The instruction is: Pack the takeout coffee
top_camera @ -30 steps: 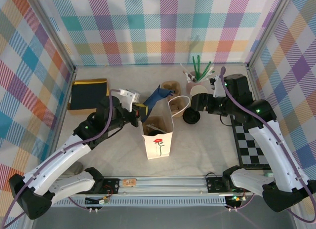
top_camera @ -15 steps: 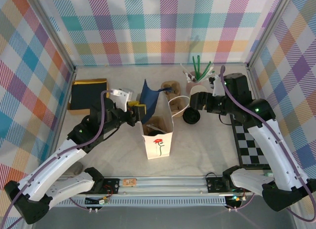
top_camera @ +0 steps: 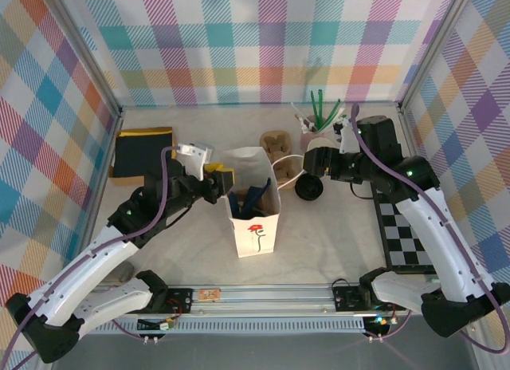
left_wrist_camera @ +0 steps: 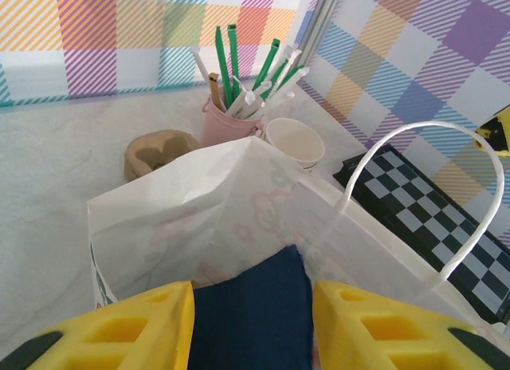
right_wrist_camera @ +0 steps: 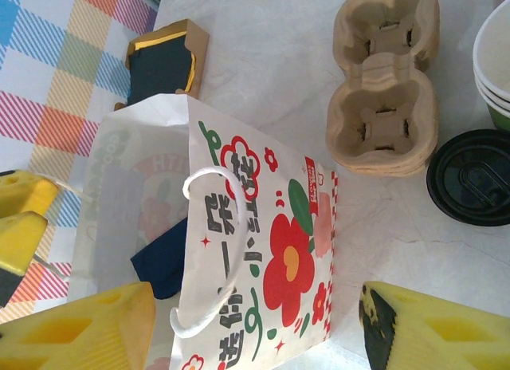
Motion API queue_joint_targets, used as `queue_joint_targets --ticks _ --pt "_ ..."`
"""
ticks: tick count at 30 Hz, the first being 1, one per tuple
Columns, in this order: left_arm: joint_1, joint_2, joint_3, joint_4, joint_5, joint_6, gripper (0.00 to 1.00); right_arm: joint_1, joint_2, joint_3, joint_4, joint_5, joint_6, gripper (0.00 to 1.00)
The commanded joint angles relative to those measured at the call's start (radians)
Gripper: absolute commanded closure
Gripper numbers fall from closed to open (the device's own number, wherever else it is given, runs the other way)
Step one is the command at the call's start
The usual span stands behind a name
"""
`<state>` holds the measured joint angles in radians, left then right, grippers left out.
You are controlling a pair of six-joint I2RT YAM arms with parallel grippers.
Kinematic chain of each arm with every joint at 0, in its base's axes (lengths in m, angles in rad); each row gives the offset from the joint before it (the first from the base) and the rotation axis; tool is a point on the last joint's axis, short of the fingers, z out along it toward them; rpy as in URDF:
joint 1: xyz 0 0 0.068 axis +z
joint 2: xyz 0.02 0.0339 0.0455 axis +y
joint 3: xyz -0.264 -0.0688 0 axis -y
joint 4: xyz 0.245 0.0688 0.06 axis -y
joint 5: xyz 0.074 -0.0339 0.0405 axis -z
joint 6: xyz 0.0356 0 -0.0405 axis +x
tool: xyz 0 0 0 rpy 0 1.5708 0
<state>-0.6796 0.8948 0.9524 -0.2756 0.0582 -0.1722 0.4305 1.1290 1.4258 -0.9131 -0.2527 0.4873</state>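
The takeout coffee is hidden from view. A white paper bag (top_camera: 255, 226) with red flower print stands at the table's middle, mouth open. A dark blue cloth (top_camera: 253, 199) lies inside it. My left gripper (top_camera: 223, 181) sits at the bag's left rim, open. In the left wrist view its yellow fingers (left_wrist_camera: 119, 326) stand apart, with the blue cloth (left_wrist_camera: 251, 306) below them inside the bag (left_wrist_camera: 183, 202). My right gripper (top_camera: 315, 164) hovers to the right of the bag, open and holding nothing. In the right wrist view the bag's printed side (right_wrist_camera: 271, 250) lies between its fingers (right_wrist_camera: 80, 330).
A loose black lid (top_camera: 308, 188) lies right of the bag, beside stacked lidless cups (right_wrist_camera: 498, 59). A brown cup carrier (top_camera: 276, 140) and a pink holder of straws (top_camera: 317, 124) stand behind. A dark box (top_camera: 142, 151) sits far left, a checkered board (top_camera: 406, 230) right.
The blue cloth that stuck up above the bag has dropped inside it. My left gripper has opened and let it go. The right arm barely moved.
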Motion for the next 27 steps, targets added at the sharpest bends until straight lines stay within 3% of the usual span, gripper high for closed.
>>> queue_joint_targets --ticks 1,8,16,22,27 --pt "-0.014 -0.025 0.035 -0.031 -0.006 0.008 0.51 -0.001 0.005 0.015 0.023 -0.023 0.008 0.32" --pt "-0.014 -0.033 0.101 -0.064 -0.012 0.016 0.33 0.0 0.015 0.011 0.023 -0.028 0.008 0.29" --pt "-0.014 -0.022 0.189 -0.103 -0.032 0.046 0.26 0.0 0.026 0.047 0.012 -0.046 -0.011 0.21" --pt "-0.014 -0.031 0.253 -0.109 -0.073 0.051 0.23 0.0 0.029 0.091 -0.005 -0.028 -0.039 0.01" --pt "-0.013 -0.005 0.344 -0.18 -0.107 0.06 0.21 -0.001 0.054 0.166 -0.061 -0.009 -0.083 0.01"
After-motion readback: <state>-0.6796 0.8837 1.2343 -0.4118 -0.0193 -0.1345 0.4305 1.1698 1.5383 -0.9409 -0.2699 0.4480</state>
